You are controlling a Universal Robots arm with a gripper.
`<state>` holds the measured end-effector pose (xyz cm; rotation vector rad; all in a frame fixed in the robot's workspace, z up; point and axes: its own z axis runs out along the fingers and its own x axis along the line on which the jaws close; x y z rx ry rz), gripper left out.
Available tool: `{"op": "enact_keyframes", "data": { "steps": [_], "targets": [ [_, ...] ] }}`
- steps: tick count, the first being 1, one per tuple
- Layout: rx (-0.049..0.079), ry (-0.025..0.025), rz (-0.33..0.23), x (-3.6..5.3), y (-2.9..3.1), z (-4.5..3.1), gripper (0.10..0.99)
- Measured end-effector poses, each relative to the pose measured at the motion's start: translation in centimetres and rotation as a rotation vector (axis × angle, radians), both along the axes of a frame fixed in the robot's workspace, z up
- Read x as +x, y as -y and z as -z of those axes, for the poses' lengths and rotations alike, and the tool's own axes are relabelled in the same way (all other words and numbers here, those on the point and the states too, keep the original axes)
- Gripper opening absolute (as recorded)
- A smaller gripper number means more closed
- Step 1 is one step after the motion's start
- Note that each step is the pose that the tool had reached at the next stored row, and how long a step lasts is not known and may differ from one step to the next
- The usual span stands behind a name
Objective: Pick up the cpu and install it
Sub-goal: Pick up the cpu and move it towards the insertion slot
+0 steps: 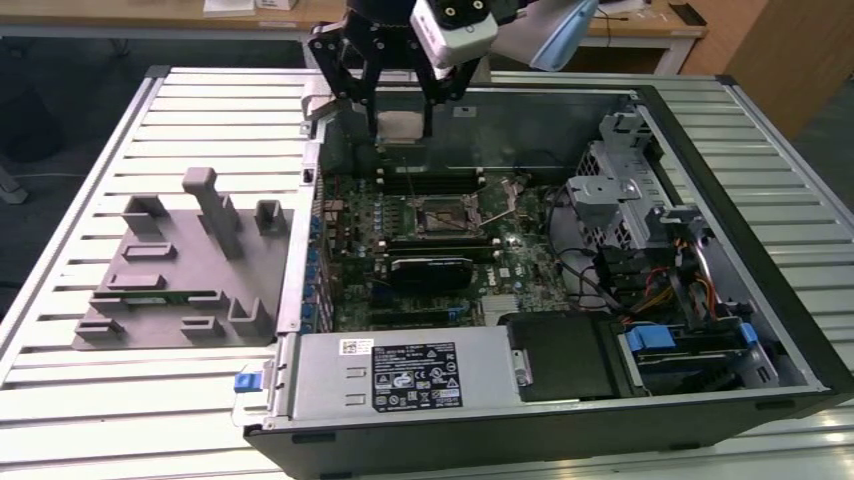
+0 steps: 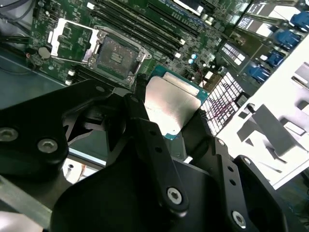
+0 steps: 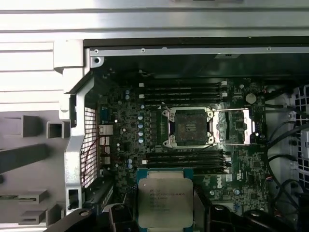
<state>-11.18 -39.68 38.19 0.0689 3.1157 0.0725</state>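
Note:
The cpu [image 1: 400, 125], a flat square chip with a silvery top plate and a thin green border, hangs above the far part of the open computer case. My gripper [image 1: 399, 122] is shut on it, one black finger on each side. In both wrist views the cpu [image 2: 171, 104] [image 3: 165, 200] sits between the fingers of the gripper [image 2: 170, 116] [image 3: 165, 212]. The motherboard socket [image 1: 438, 215] [image 2: 113, 53] [image 3: 188, 126] lies below with its metal frame flipped open beside it. The cpu is short of the socket, off to one side, and not touching the board.
A grey plastic fixture tray [image 1: 174, 270] with upright posts lies on the slatted table at the exterior view's left. Inside the case are memory slots [image 3: 183, 89], a power supply [image 1: 400, 375] at the near side, and a drive cage with cables [image 1: 627, 200] at the exterior view's right.

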Motion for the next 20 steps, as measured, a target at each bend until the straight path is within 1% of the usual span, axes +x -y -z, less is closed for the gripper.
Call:
{"op": "enact_keyframes", "data": {
  "steps": [20],
  "targets": [
    [0.000, 0.0000, 0.000, 3.50, -0.05, 0.00, 0.541]
  ]
}}
